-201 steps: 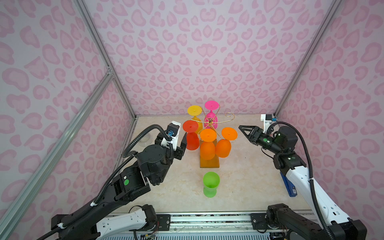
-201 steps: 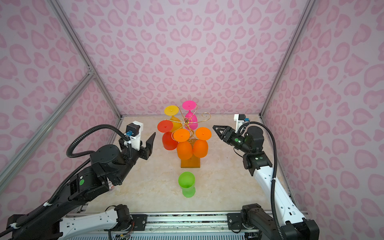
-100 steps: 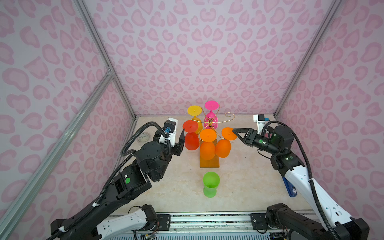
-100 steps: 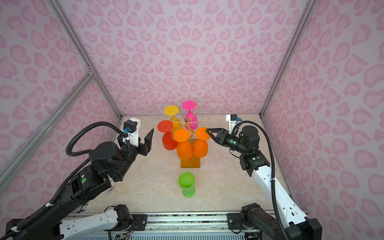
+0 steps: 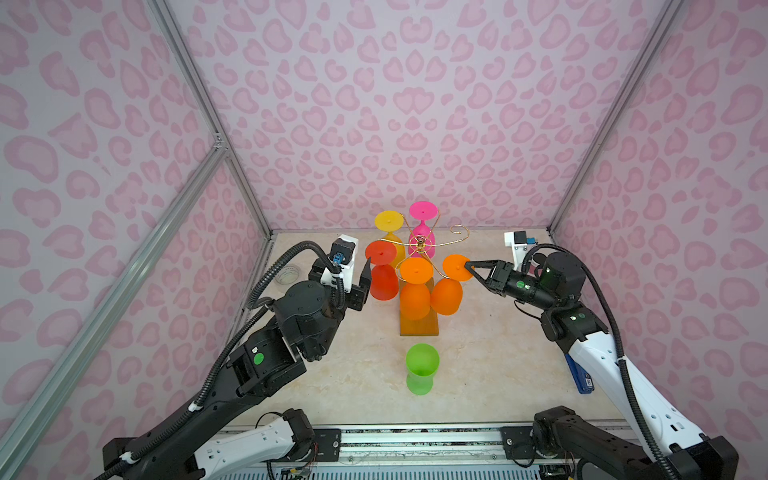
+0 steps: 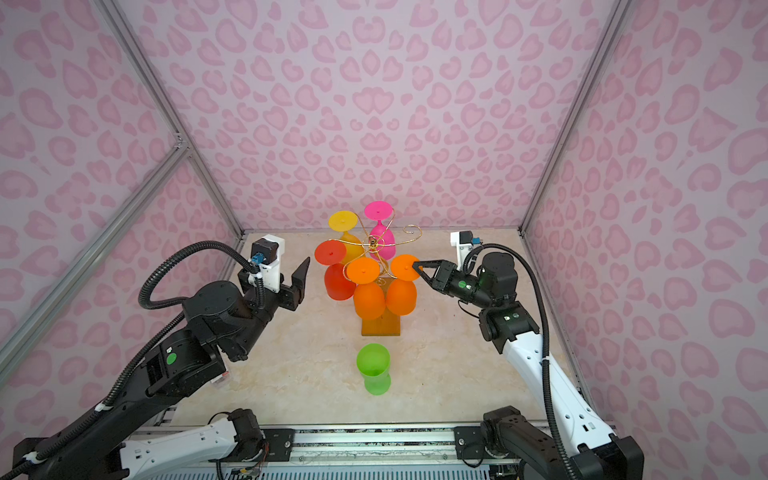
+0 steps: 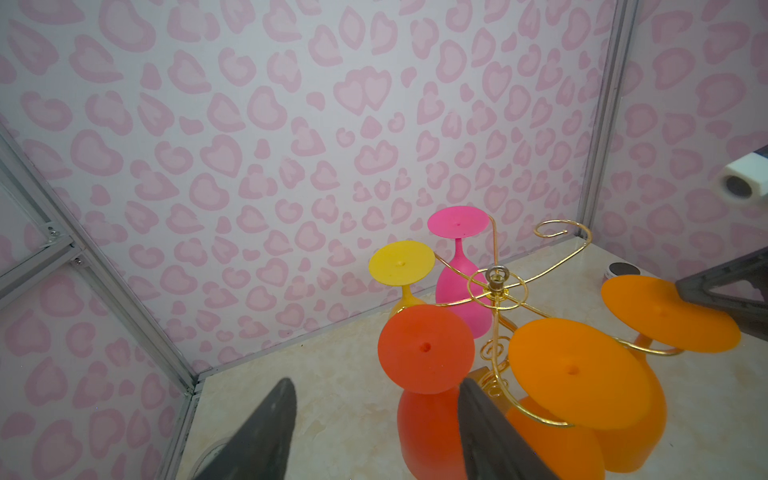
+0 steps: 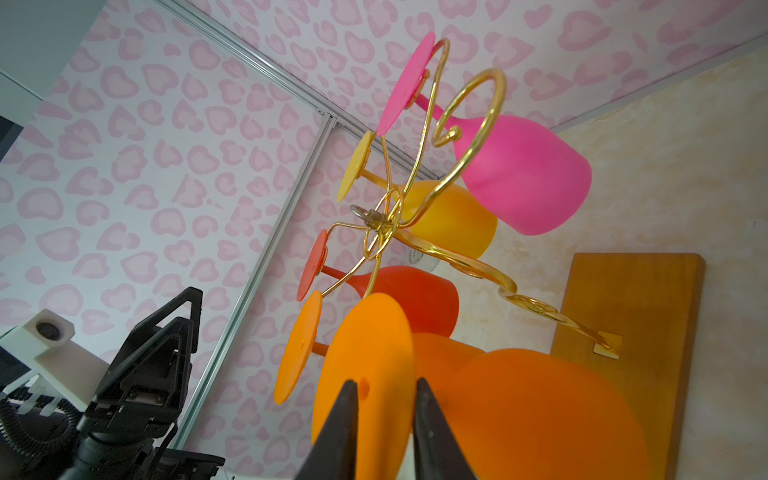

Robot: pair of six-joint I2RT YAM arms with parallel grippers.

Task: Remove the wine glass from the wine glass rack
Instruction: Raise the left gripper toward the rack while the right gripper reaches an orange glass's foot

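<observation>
The right gripper (image 8: pixel 385 382) straddles the hanging foot of the rightmost orange wine glass (image 5: pixel 448 296) on the wine glass rack (image 5: pixel 419 244), jaws narrowed; I cannot tell whether they pinch it.

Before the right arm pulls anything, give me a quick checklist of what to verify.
1. Right gripper straddles the foot of the nearest orange wine glass: ok.
2. Jaws clamped firmly on that foot: cannot tell.
3. Left gripper open, holding nothing: ok.
4. Stem free to slide out of the wine glass rack's scroll arm: cannot tell.
5. Green wine glass standing apart from the rack's base: ok.
</observation>
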